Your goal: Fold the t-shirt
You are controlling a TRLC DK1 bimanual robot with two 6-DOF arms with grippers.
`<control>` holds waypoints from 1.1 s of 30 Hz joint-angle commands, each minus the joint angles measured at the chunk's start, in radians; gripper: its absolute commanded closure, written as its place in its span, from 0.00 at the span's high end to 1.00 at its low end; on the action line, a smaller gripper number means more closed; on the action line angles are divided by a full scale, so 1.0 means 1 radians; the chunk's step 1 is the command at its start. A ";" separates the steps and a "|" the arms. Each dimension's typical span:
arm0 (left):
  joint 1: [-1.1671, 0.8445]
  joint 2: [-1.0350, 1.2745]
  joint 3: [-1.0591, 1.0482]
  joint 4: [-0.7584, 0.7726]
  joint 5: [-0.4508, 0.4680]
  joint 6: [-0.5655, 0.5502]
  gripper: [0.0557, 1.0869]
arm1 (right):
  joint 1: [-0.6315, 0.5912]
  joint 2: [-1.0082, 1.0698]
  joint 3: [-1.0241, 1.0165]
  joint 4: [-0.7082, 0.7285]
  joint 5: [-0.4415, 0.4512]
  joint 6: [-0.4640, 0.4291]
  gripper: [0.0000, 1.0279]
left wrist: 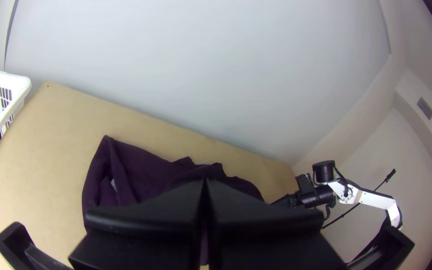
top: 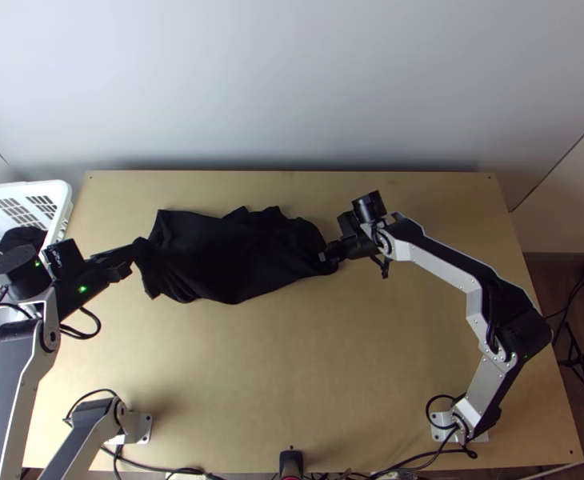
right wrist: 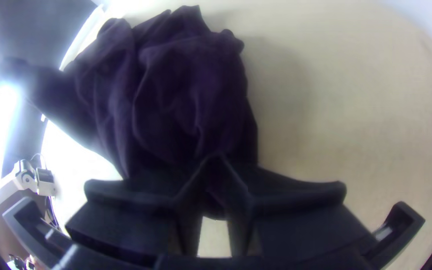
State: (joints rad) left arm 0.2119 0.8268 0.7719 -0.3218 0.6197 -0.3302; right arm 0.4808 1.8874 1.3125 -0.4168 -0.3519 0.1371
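Observation:
The black t-shirt lies bunched and wrinkled across the table's upper middle; it looks dark purple in the left wrist view and the right wrist view. At its left end my left gripper is shut on a raised bit of cloth. In the left wrist view the fingers of my left gripper meet, with cloth beyond and beneath them. My right gripper holds the shirt's right end, low at the table. Its fingers are together on the fabric in the right wrist view, my right gripper hiding the exact part pinched.
A white basket with dark cloth inside stands at the table's left edge, beside the left arm. Bare wood lies in front of the shirt. A wall rises behind the table's far edge. Cables run along the near edge.

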 commanded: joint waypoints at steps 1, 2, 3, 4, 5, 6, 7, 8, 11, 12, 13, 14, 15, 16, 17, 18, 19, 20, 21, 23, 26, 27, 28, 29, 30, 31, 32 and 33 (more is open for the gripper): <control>-0.005 0.008 -0.011 0.003 -0.015 -0.004 0.04 | 0.007 -0.007 0.011 -0.005 0.013 -0.010 0.03; -0.005 0.008 -0.011 0.003 -0.017 -0.003 0.04 | 0.007 -0.013 0.002 -0.005 0.024 -0.013 0.03; -0.003 0.009 -0.014 0.003 -0.017 -0.001 0.04 | 0.005 -0.020 -0.004 -0.005 0.030 -0.014 0.03; -0.003 0.009 -0.014 0.003 -0.017 0.002 0.04 | 0.001 -0.022 -0.009 -0.005 0.034 -0.014 0.03; 0.000 0.009 -0.016 0.003 -0.017 0.003 0.04 | -0.004 -0.028 -0.015 -0.005 0.036 -0.016 0.03; 0.004 0.009 -0.016 0.003 -0.017 0.005 0.04 | -0.011 -0.034 -0.018 -0.005 0.034 -0.019 0.03; 0.007 0.009 -0.016 0.003 -0.017 0.010 0.04 | -0.019 -0.039 -0.018 -0.007 0.034 -0.021 0.03; 0.011 0.009 -0.016 0.004 -0.017 0.011 0.04 | -0.030 -0.048 -0.022 -0.007 0.034 -0.021 0.03; 0.014 0.009 -0.019 0.004 -0.017 0.019 0.04 | -0.061 -0.082 -0.044 -0.008 0.031 -0.011 0.35; 0.014 0.009 -0.020 0.004 -0.017 0.020 0.04 | -0.068 -0.093 -0.055 -0.008 0.030 -0.004 0.59; 0.014 0.008 -0.022 0.004 -0.017 0.020 0.04 | -0.071 -0.096 -0.059 -0.011 0.022 0.004 0.80; 0.014 0.008 -0.023 0.004 -0.017 0.020 0.04 | -0.073 -0.096 -0.061 -0.036 0.005 0.004 0.89; 0.014 0.009 -0.025 0.004 -0.017 0.020 0.04 | -0.071 -0.094 -0.062 -0.053 -0.006 -0.001 0.89; 0.014 0.009 -0.028 0.004 -0.017 0.022 0.04 | -0.068 -0.093 -0.065 -0.070 -0.015 -0.002 0.89; 0.014 0.011 -0.029 0.006 -0.017 0.022 0.04 | -0.061 -0.094 -0.073 -0.089 -0.033 -0.011 0.89; 0.014 0.011 -0.031 0.010 -0.017 0.022 0.04 | -0.048 -0.094 -0.082 -0.099 -0.041 -0.019 0.89; 0.014 0.011 -0.033 0.010 -0.017 0.022 0.04 | -0.033 -0.094 -0.091 -0.100 -0.041 -0.019 0.89; 0.014 0.011 -0.033 0.012 -0.017 0.022 0.04 | -0.021 -0.094 -0.102 -0.102 -0.041 -0.021 0.89; 0.015 0.011 -0.034 0.012 -0.017 0.022 0.04 | -0.005 -0.093 -0.110 -0.100 -0.039 -0.024 0.89; 0.021 0.011 -0.034 0.012 -0.017 0.022 0.04 | 0.008 -0.077 -0.108 -0.100 -0.039 -0.021 0.89; 0.029 0.011 -0.037 0.012 -0.017 0.023 0.04 | 0.021 -0.044 -0.090 -0.100 -0.039 -0.022 0.89; 0.030 0.009 -0.039 0.010 -0.017 0.023 0.04 | 0.022 -0.031 -0.081 -0.099 -0.039 -0.024 0.88; 0.030 0.008 -0.040 0.010 -0.017 0.023 0.04 | 0.025 -0.019 -0.070 -0.099 -0.039 -0.024 0.82; 0.032 0.006 -0.040 0.010 -0.017 0.023 0.04 | 0.030 -0.010 -0.061 -0.097 -0.038 -0.024 0.73; 0.034 0.006 -0.040 0.010 -0.017 0.023 0.04 | 0.035 -0.001 -0.052 -0.086 -0.032 -0.024 0.59; 0.034 0.006 -0.040 0.010 -0.017 0.023 0.04 | 0.039 0.013 -0.041 -0.074 -0.025 -0.028 0.44; 0.035 0.005 -0.040 0.010 -0.017 0.023 0.04 | 0.039 0.027 -0.027 -0.073 -0.022 -0.031 0.36; 0.035 0.005 -0.040 0.010 -0.017 0.023 0.04 | 0.039 0.047 -0.010 -0.071 -0.015 -0.028 0.35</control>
State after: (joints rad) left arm 0.2398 0.8349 0.7345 -0.3115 0.6018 -0.3061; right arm 0.4980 1.8606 1.2465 -0.5064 -0.3847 0.1135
